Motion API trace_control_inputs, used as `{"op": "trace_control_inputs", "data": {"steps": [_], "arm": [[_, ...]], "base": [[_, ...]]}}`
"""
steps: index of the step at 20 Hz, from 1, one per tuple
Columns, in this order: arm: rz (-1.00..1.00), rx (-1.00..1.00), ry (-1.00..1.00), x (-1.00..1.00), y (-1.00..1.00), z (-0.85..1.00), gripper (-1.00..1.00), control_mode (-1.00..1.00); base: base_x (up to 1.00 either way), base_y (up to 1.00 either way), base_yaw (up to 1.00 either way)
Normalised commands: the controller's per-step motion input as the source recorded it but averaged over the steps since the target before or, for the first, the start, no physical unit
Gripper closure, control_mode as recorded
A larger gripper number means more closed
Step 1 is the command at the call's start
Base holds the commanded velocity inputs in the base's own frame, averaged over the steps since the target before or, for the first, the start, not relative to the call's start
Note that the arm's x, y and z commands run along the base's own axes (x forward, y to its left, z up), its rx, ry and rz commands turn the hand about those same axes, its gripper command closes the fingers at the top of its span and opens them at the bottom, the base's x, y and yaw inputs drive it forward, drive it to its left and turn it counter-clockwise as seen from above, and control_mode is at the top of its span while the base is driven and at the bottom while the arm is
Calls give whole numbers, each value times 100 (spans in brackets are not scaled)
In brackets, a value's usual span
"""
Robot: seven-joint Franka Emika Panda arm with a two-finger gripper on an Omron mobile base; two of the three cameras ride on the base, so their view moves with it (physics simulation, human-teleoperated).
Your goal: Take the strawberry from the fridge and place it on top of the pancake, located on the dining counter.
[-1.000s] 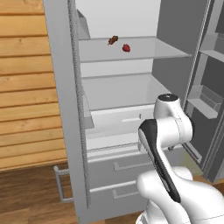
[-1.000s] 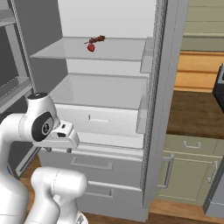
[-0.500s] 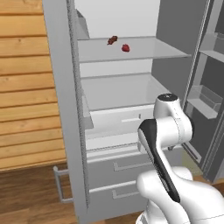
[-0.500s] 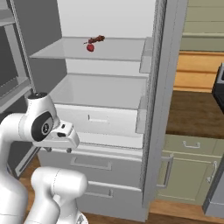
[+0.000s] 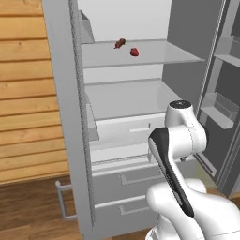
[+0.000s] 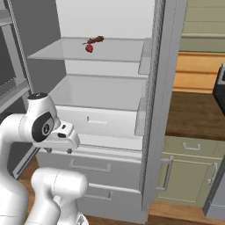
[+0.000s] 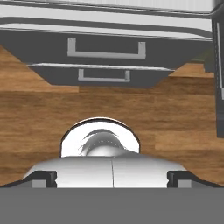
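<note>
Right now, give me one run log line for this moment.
fridge: doors open | strawberry: upper shelf, beside brown morsel | gripper: open, empty, low, facing floor

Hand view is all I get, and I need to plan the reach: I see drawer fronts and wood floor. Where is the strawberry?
Observer: The strawberry lies on the upper shelf of the open fridge.
Operator: Anything next to it?
Observer: A darker brown-red morsel sits just behind it, apart from it, nearer the back wall.
Operator: Where is my pincer relative to that shelf?
Observer: The pincer points down at drawer height, well below the shelf, open and empty.
</note>
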Motion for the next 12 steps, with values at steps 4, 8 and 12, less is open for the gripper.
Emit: {"op": "trace_control_inputs", "data": {"steps": [4, 8, 12], "arm": [[0, 0, 0, 0, 0, 0, -100, 100], [0, 0, 0, 0, 0, 0, -100, 100], [0, 0, 0, 0, 0, 0, -100, 100]], "base": [[57, 0, 0], [55, 0, 0], [44, 0, 0]]}}
